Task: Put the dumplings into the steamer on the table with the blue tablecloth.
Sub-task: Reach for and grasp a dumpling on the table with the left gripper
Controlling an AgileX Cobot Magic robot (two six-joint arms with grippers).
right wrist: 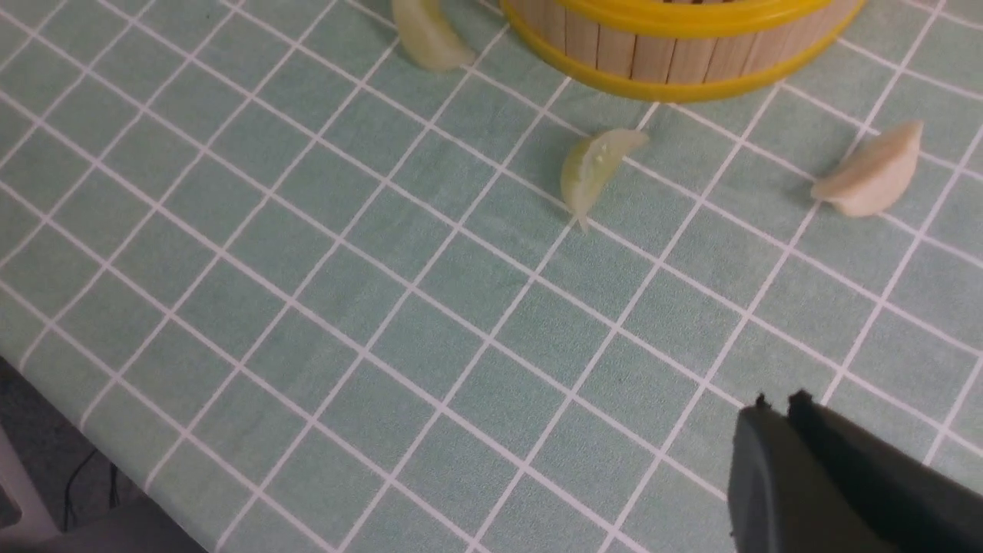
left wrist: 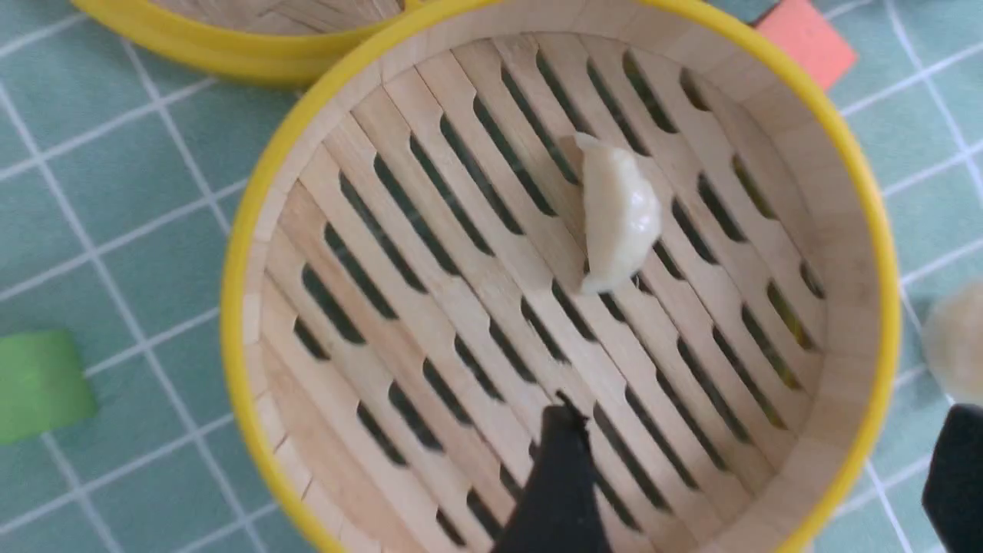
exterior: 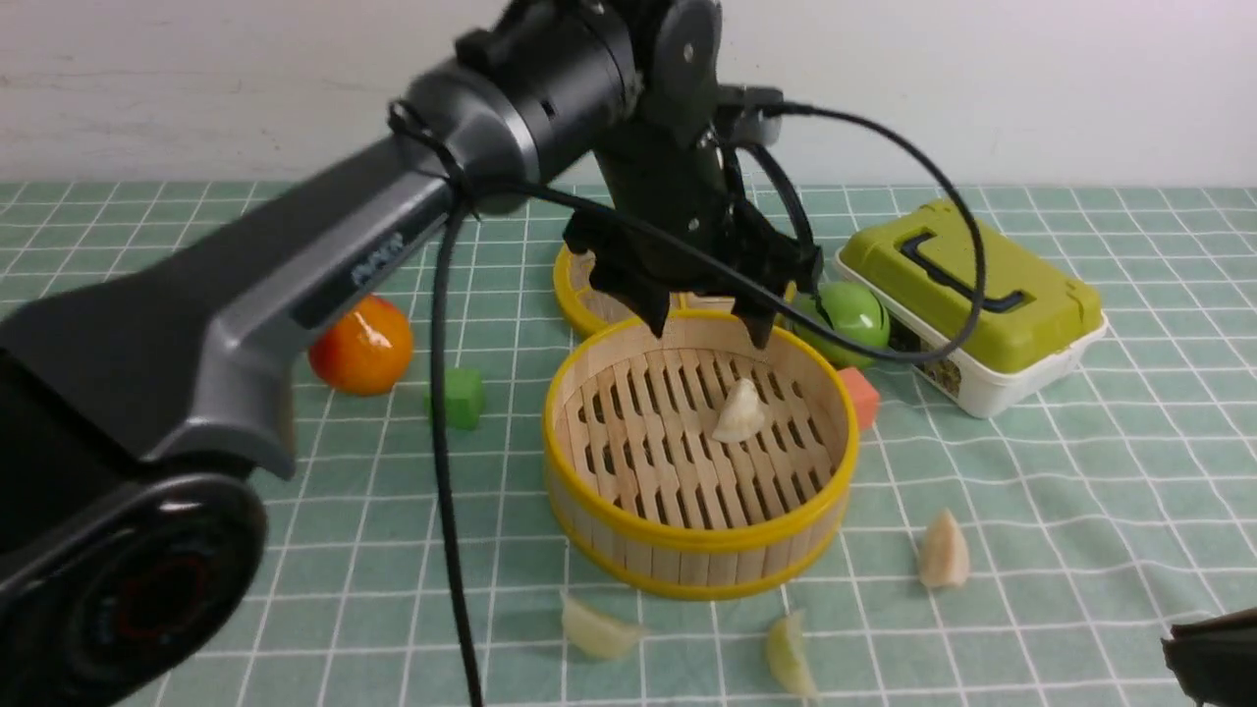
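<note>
Front view: left jaws apart, empty, above round yellow-rimmed bamboo steamer; one cream pleated dumpling inside. Three more lie on teal checked cloth. Right jaws together, nearest loose cream dumpling, forward-left of them.

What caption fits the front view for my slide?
One dumpling lies in the bamboo steamer beneath the left arm's open fingers; three more dumplings lie on the checked tablecloth.
</note>
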